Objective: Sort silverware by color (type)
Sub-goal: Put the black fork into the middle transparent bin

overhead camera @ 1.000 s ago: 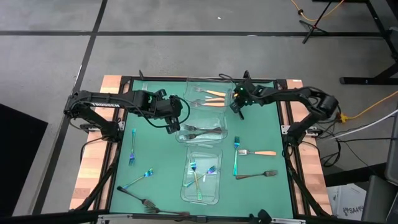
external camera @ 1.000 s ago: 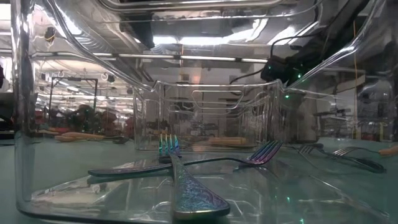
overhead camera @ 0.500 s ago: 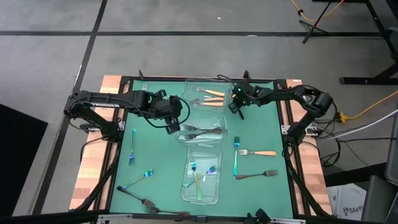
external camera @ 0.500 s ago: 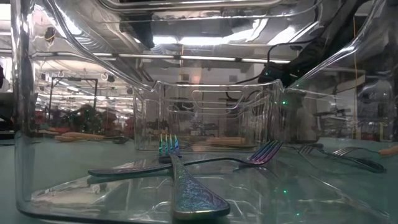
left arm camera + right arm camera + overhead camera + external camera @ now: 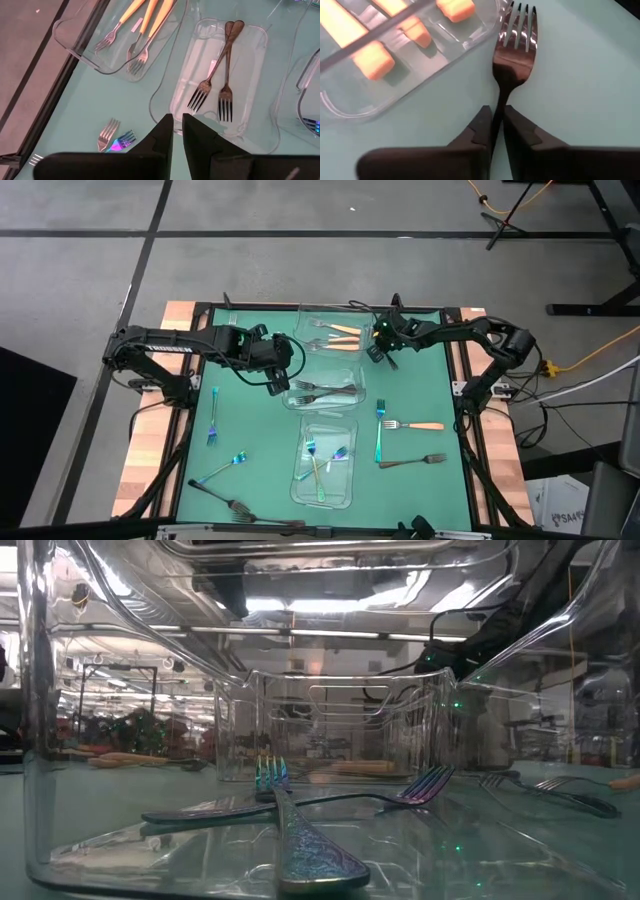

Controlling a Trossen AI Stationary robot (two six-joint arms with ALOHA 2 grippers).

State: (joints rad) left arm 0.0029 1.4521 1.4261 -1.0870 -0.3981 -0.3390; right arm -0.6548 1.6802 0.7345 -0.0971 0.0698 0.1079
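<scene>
The right end effector point(image 5: 497, 131) was down at the desk point(image 5: 250, 430) near its far edge, just beside the tray of orange forks point(image 5: 337, 335). Its two fingers point(image 5: 481, 125) were pressed in on the handle of a dark fork point(image 5: 512, 50), which lay flat on the green surface with its tines pointing away from the wrist; the orange handles point(image 5: 410, 31) showed through the clear tray wall just next to it.

The left end effector point(image 5: 177, 131) hovered over the desk near the middle tray point(image 5: 250, 75), its fingers close together with only a thin gap and nothing between them. That tray held two dark forks point(image 5: 220, 70) lying side by side. On the desk beside it, a silver fork and a blue one point(image 5: 114, 137) lay together.

From above, the near tray point(image 5: 325, 465) held two blue forks point(image 5: 312, 460). Still loose on the desk were an orange fork point(image 5: 415, 425) and a blue fork point(image 5: 379, 435) on the right side, a dark fork point(image 5: 415, 462) near them, two blue forks point(image 5: 213, 420) on the left side, and dark forks point(image 5: 235, 505) by the near edge.
</scene>
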